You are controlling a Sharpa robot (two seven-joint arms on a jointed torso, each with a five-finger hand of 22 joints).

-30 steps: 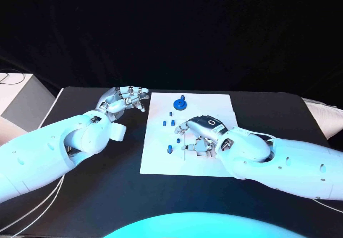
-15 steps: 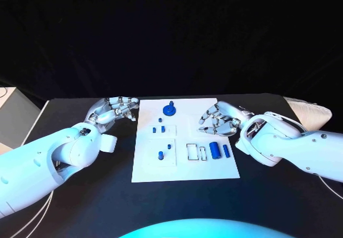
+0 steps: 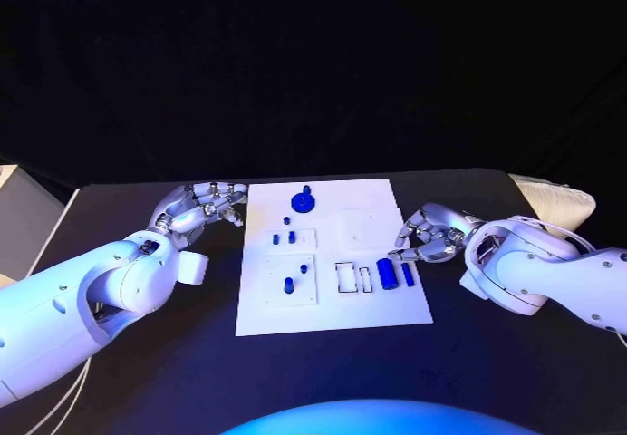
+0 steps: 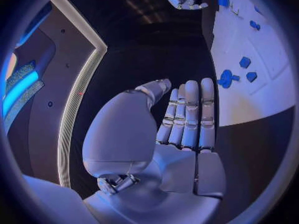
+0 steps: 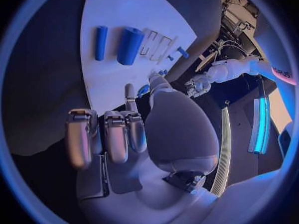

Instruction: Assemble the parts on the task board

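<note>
The right robot hand (image 5: 134, 134) holds nothing, its fingers (image 5: 115, 134) curled in beside each other, near the white task board (image 5: 118, 69). On the board lie a thick blue cylinder (image 5: 129, 46) and a thinner blue rod (image 5: 100, 43), side by side

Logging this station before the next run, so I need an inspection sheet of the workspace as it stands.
Surface: black table, white task board lying flat in the middle.
Job's things: blue parts on the board, a round one at the far edge, two cylinders lying near the right hand.
Clutter: nothing seen.
Hands: left hand empty beside the board's far left corner; right hand curled, empty, at the board's right edge.
Cables: thin white ones at the table's near edge, by the left arm.
Surroundings: dark backdrop.
</note>
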